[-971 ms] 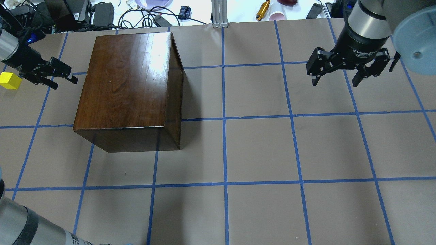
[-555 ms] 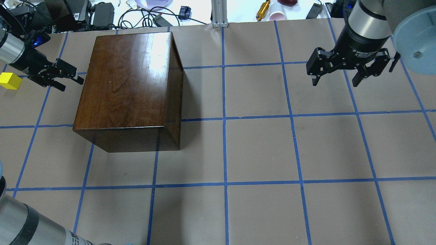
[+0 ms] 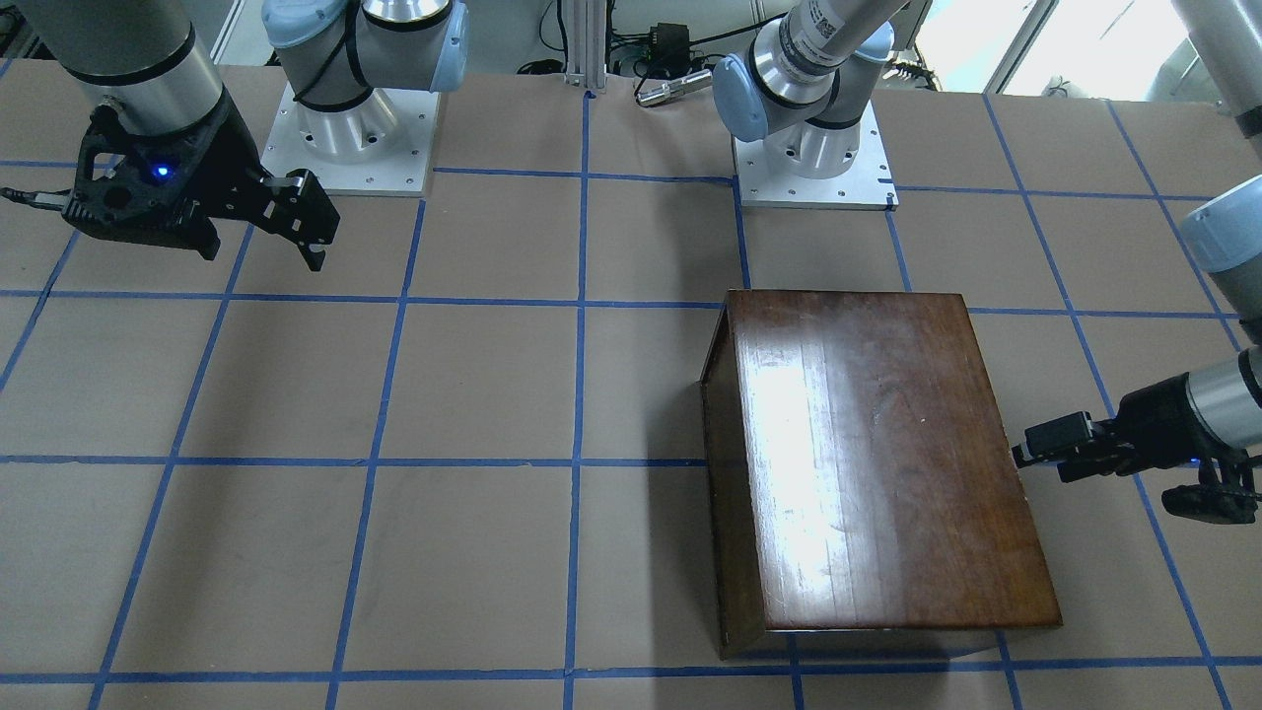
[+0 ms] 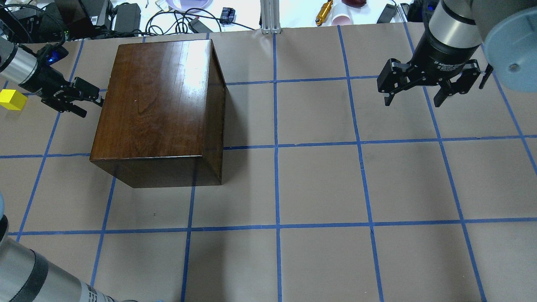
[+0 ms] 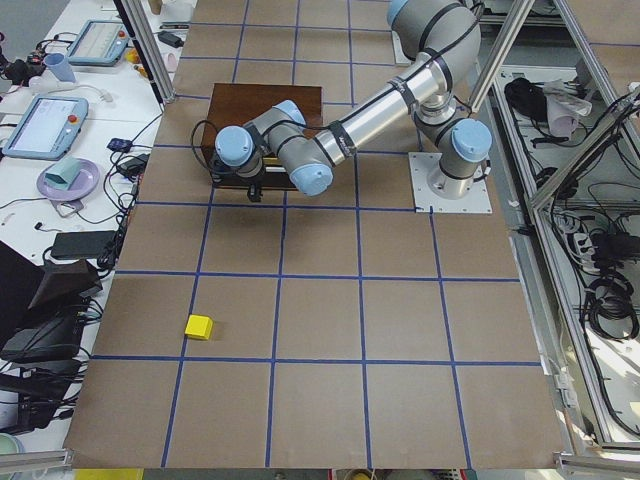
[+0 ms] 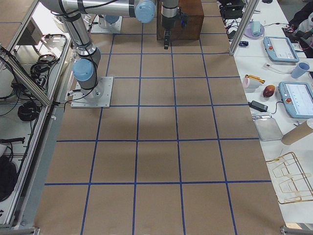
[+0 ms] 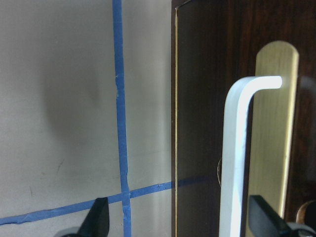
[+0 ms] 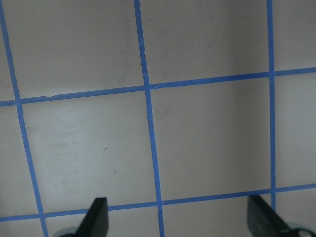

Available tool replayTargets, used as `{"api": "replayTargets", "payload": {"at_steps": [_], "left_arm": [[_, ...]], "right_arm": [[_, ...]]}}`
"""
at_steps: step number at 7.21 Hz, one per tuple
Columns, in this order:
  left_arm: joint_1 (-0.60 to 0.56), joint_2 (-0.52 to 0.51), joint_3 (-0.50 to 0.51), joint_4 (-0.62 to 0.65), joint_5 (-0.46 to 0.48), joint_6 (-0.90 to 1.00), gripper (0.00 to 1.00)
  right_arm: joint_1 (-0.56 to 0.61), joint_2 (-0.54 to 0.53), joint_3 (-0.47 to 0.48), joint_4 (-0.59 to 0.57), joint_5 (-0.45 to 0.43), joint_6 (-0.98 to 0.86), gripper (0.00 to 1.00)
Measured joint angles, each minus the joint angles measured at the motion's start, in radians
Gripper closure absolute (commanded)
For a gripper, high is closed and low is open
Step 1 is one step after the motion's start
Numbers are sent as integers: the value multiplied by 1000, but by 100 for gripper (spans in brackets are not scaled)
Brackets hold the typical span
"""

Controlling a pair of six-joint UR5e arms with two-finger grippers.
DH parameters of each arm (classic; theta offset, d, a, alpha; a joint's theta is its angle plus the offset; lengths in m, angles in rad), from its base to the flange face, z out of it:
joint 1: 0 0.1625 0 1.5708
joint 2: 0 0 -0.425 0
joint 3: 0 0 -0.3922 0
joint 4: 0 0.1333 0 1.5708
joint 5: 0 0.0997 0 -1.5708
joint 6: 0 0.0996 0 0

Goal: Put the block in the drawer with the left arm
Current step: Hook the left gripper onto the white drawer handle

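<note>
The yellow block (image 4: 11, 100) lies on the table at the far left, behind my left gripper; it also shows in the exterior left view (image 5: 198, 326). The dark-brown cabinet (image 4: 159, 96) stands with its drawer shut. The drawer's dark front (image 7: 202, 98) and metal handle (image 7: 236, 163) fill the right half of the left wrist view. My left gripper (image 4: 87, 102) is open and empty, right at the cabinet's left face, with the handle between its fingertips (image 7: 98, 219). My right gripper (image 4: 413, 98) is open and empty above the table's far right.
The cabinet's glossy top (image 3: 877, 454) rises well above the table. Cables, power bricks and small items (image 4: 126, 16) lie beyond the table's far edge. The two arm bases (image 3: 345, 128) stand at the robot's side.
My left gripper has moved right, away from the yellow block and up to the cabinet's left face. The right arm and the block have not moved.
</note>
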Motion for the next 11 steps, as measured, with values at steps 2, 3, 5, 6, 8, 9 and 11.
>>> {"api": "replayTargets", "payload": {"at_steps": [2,3,5,6,8,9,11], "left_arm": [[-1,-9,-1,2,1,-4,0],[-1,-12,-1,3,0,-7,0],[-2,-17,1,7,2,-10,0],[-2,-18,4,11,6,-11,0],[-2,-18,9,15,19,-12,0],[-2,-17,10,15,34,-13,0],[-2,-16,13,17,55,-11,0]], "right_arm": [[0,0,0,0,0,0,0],[0,0,0,0,0,0,0],[0,0,0,0,0,0,0],[0,0,0,0,0,0,0],[0,0,1,0,0,0,0],[0,0,0,0,0,0,0],[0,0,0,0,0,0,0]]}}
